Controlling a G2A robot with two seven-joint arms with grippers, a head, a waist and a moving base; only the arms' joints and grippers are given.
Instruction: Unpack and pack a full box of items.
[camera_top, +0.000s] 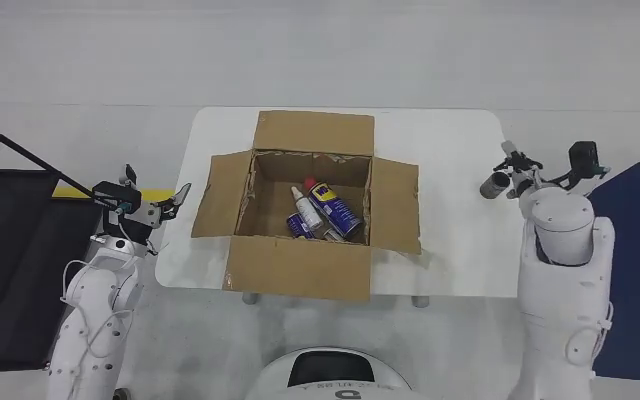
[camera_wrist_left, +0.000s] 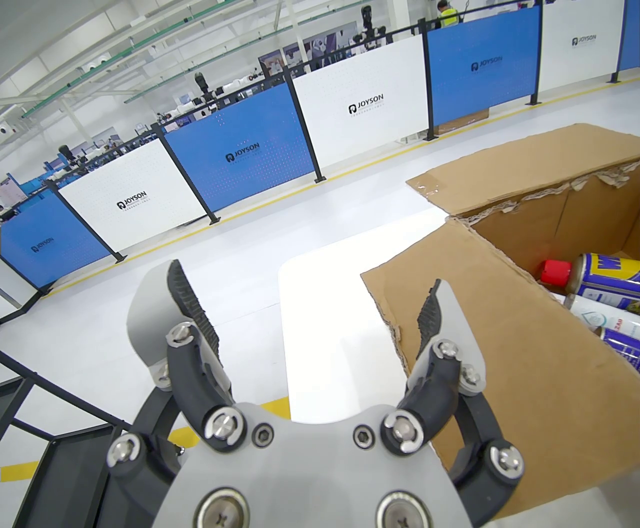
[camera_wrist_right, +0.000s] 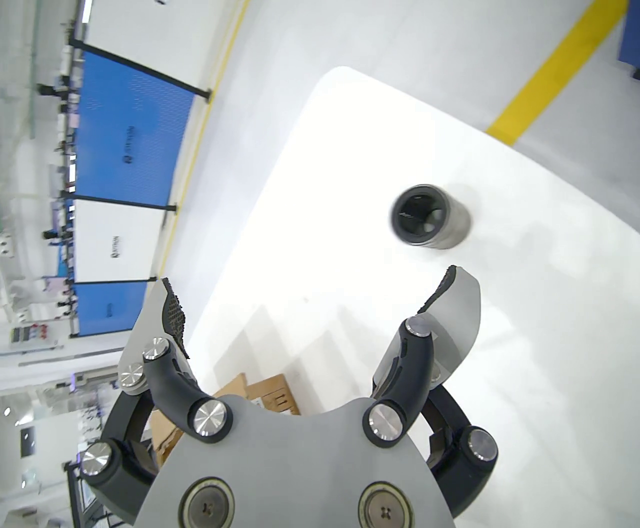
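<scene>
Left claw (camera_wrist_left: 305, 275): jaws spread wide, ribbed pads facing each other, nothing between them and nothing touched. The left arm stands off the table's left edge, and its claw sits at that edge, aimed away from the robot past the table's far left corner, near the left flap of the box (camera_top: 315, 130). Right claw (camera_wrist_right: 310, 280): jaws likewise spread wide, holding nothing. The right arm stands off the table's right edge with its claw over the right side of the tabletop. A short grey cylinder (camera_wrist_right: 430, 217) with a dark open end lies just past the right claw's fingertips, apart from both (it is blurred, so contact with the tabletop cannot be confirmed); in the top view it sits at the table's right edge. The table (camera_top: 440, 140) is white with rounded corners. The box is brown cardboard and stands in the middle of the table with all four flaps folded outward. Inside it, toward the near wall, lie a blue spray can (camera_top: 330, 205) with a red cap, a white bottle (camera_top: 303, 205) touching its left side, and a second blue can (camera_top: 300, 228) just nearer the robot. The floor (camera_wrist_left: 150, 310) is pale grey with a yellow line (camera_wrist_right: 550, 75) painted on it. Farther off, blue and white fence panels (camera_wrist_left: 240, 160) on black posts close off the work area.
</scene>
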